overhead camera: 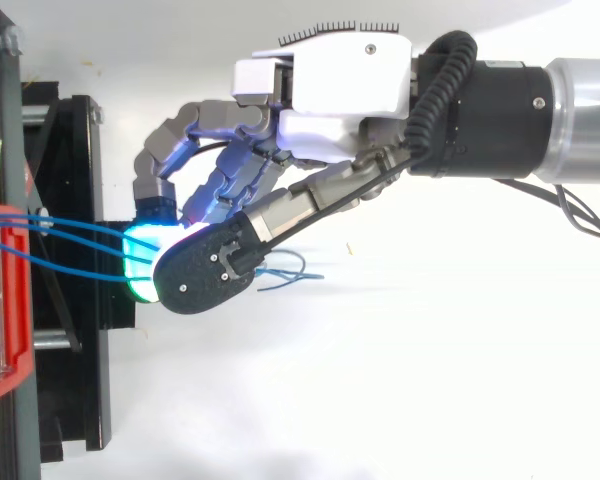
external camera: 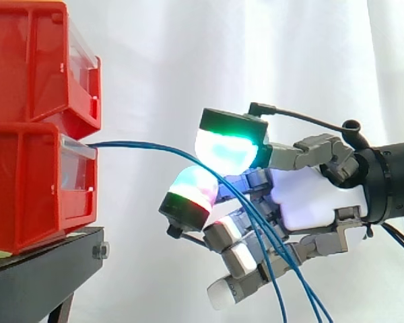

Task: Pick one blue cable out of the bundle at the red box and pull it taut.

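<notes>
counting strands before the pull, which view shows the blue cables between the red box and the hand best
The top view: the blue cables run as three separate strands from the red box to the hand. In the side view they overlap into one line there, fanning out only at the hand.

The bins (external camera: 27, 161) are red with clear fronts, on a black stand (external camera: 47, 259) before a white curtain (external camera: 188, 60). The cables (external camera: 138, 144) are blue. The hand (external camera: 310, 198) has a white palm and grey fingers; one pad (external camera: 225, 149) glows green and cyan, another (external camera: 194, 187) magenta, red and green, and a lower one (external camera: 225, 293) white.
</notes>
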